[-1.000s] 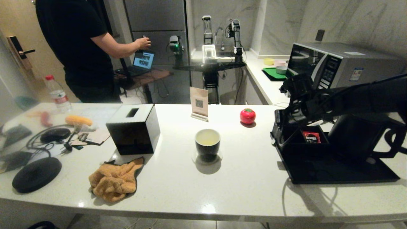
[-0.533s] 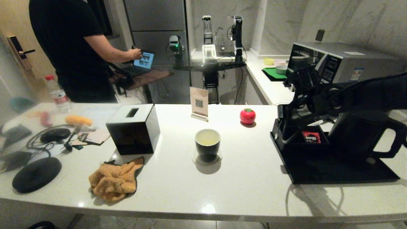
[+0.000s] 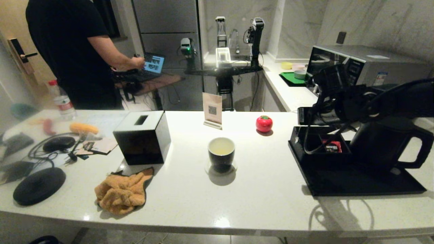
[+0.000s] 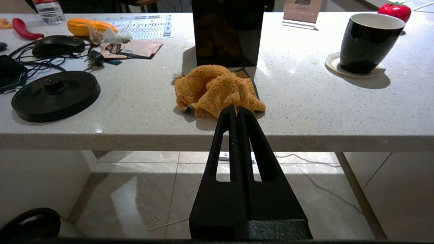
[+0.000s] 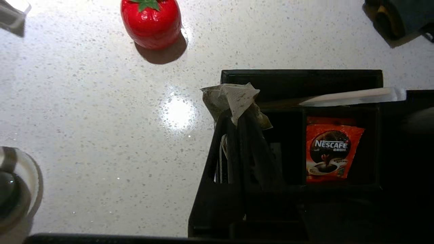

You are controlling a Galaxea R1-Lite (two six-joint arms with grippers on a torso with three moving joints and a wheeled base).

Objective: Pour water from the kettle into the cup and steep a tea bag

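Right gripper (image 5: 239, 117) clamped tight on the tea bag (image 5: 234, 98) — pale pouch, pointed top sticking out past the fingertips, held above the black compartment box (image 5: 301, 79). Cup (image 3: 221, 150) sits well apart from that box, pale water (image 3: 221, 147) inside. Left gripper (image 4: 237, 112) pressed closed on nothing, parked off the counter edge below the orange cloth (image 4: 217, 89).

1. My counter (image 3: 264, 200) is a white speckled stone slab.
2. On my left: a black round base (image 3: 39, 185), cables, a mouse (image 3: 58, 143) and an orange cloth (image 3: 122, 193).
3. Middle: a black box (image 3: 142, 138), a card stand (image 3: 212, 110), and the cup (image 3: 221, 151) on a coaster.
4. Right: a red tomato thing (image 3: 264, 123) and a black tray (image 3: 356, 176).
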